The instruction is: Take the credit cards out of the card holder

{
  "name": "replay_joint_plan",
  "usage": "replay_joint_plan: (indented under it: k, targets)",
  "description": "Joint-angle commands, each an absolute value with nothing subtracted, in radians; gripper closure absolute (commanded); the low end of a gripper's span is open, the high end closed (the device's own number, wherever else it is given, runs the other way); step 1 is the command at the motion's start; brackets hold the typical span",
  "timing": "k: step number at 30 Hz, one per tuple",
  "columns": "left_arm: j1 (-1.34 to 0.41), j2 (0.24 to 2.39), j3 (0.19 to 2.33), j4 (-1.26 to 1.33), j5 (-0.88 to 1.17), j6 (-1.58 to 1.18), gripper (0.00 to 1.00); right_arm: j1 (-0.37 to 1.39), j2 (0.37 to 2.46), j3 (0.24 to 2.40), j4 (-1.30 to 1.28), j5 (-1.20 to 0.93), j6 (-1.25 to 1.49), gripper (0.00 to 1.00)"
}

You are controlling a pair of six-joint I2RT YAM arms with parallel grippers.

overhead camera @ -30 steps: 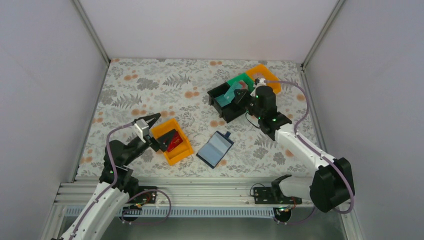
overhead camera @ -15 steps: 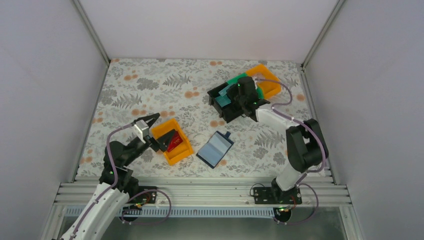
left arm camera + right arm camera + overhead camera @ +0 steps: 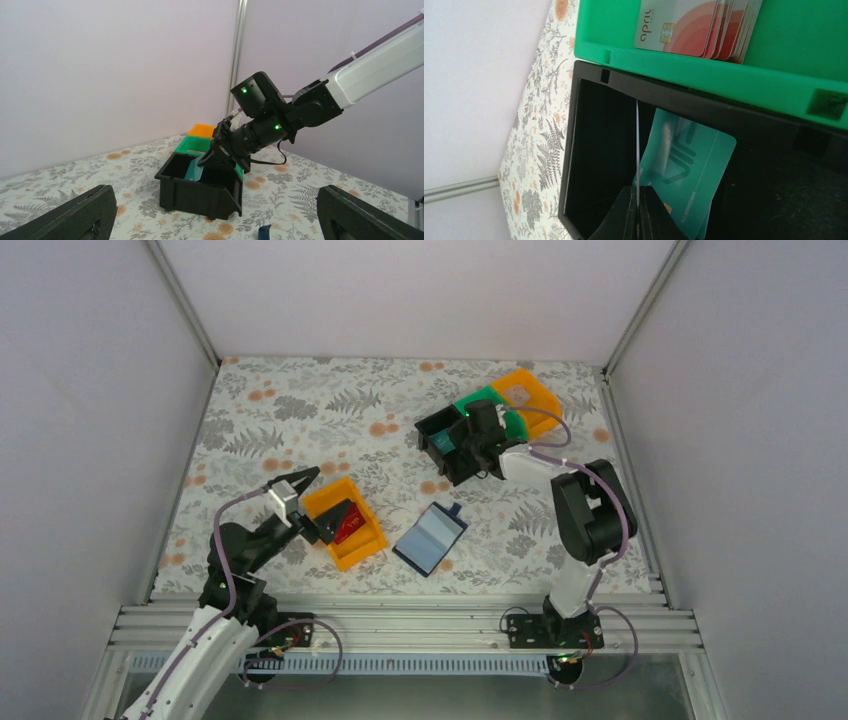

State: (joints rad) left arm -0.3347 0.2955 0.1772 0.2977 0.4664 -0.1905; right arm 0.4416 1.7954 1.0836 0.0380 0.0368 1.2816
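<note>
The card holder [image 3: 430, 538] lies open on the table's near middle, its pale blue sleeves facing up. My right gripper [image 3: 637, 189] is shut on a thin credit card [image 3: 637, 145] seen edge-on, held upright inside the black bin [image 3: 574, 150]. A teal credit card [image 3: 686, 175] leans in that bin behind it. Pinkish-white credit cards [image 3: 694, 27] lie fanned in the green bin [image 3: 784, 45]. A red credit card [image 3: 347, 528] lies in the near orange bin [image 3: 362, 545]. My left gripper [image 3: 293, 480] hangs open beside that bin, holding nothing.
A second orange bin [image 3: 528, 392] stands at the back right beside the green bin [image 3: 488, 405] and black bin [image 3: 450, 452]. The right arm [image 3: 585, 510] reaches over the table's right side down into the black bin. Grey walls close in on three sides.
The right arm has reached forward and its gripper has carried the card left and down into the black bin. The left arm has not moved.
</note>
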Motion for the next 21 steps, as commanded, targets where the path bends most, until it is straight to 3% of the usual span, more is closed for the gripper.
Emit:
replay_joint_plan:
  k: [1,12,21]
  targets:
    - [-0.336,0.296,0.17,0.31,0.463,-0.172,0.0,0.433,1.838,1.138,0.024,0.051,1.294,0.96]
    - [-0.337,0.289,0.164,0.321,0.465,-0.175,0.0,0.428,1.866,1.14,0.028,0.013,1.29,0.95]
    - [-0.337,0.294,0.164,0.321,0.461,-0.174,0.0,0.417,1.838,1.148,-0.012,0.035,1.22,0.71]
